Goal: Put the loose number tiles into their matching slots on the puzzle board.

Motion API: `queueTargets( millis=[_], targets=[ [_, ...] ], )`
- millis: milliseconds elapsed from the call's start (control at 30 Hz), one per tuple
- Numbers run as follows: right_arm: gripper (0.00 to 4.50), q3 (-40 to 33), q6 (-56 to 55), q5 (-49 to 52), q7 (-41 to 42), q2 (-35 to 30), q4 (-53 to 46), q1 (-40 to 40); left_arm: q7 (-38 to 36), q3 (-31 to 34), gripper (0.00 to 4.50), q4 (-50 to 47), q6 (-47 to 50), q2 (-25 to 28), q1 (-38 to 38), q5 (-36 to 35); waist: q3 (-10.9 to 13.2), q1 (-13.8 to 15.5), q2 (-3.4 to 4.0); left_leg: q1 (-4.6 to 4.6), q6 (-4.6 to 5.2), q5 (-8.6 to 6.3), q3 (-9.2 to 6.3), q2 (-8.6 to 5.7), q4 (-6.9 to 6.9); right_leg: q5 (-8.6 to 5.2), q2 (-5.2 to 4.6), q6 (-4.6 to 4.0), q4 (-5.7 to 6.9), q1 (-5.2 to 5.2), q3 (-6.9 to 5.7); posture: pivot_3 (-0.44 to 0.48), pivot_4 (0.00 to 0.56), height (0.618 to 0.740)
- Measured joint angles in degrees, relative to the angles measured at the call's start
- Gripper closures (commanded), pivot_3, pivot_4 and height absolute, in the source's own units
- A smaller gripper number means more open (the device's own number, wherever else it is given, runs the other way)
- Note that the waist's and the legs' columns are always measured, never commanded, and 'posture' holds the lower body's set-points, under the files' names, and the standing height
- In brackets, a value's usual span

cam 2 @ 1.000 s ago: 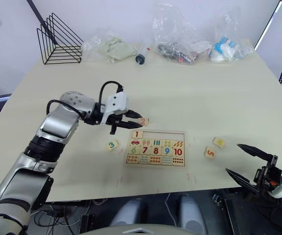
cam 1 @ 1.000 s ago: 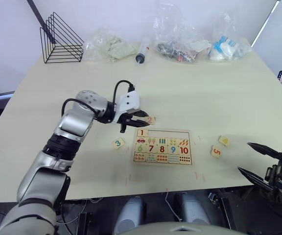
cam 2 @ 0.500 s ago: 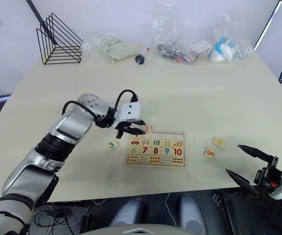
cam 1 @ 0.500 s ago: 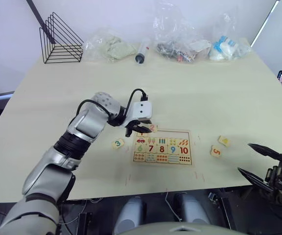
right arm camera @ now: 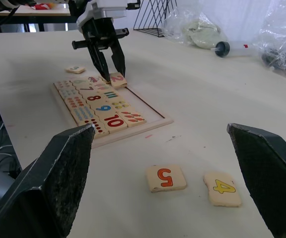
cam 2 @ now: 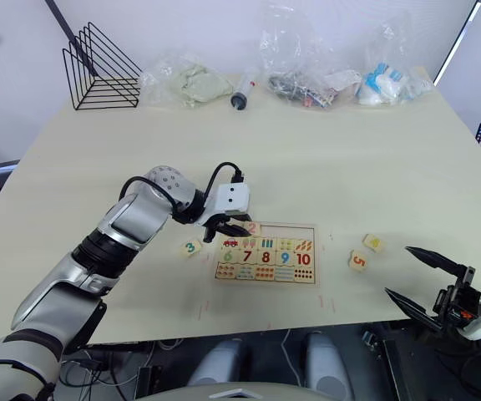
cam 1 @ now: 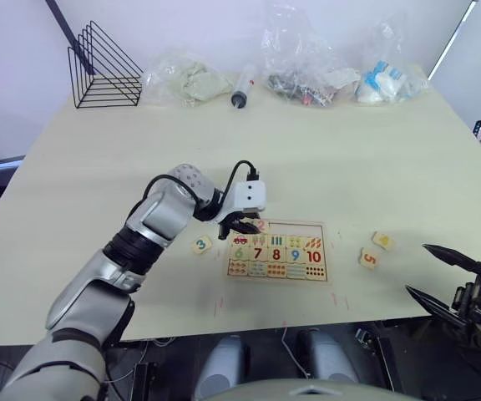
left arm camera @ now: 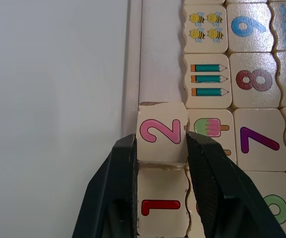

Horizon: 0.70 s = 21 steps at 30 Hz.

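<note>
Your left gripper (left arm camera: 161, 148) pinches the 2 tile (left arm camera: 161, 131) over the puzzle board (cam 1: 278, 250), beside the seated 1 tile (left arm camera: 161, 206); right gripper (right arm camera: 165, 144) jaws spread

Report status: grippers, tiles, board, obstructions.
Left gripper shut on tile 2, at puzzle board top row beside seated tile 1. Right gripper open, idle. Tiles 3, 4, 5 loose. No obstruction.
</note>
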Motion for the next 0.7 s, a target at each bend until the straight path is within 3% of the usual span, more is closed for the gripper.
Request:
queueTargets(
  millis=[700],
  targets=[
    [0.00, 0.0, -0.1, -0.3, -1.0, 0.0, 0.0, 0.2, -1.1, -0.4, 3.51, 0.2, 1.8, 0.0, -1.1, 0.1, 0.0, 0.0, 0.00, 0.00, 0.00, 0.00, 0.00, 0.00, 0.01, 0.00, 0.00, 0.00, 0.02, 0.00, 0.00, 0.000, 0.150, 0.740]
  ],
)
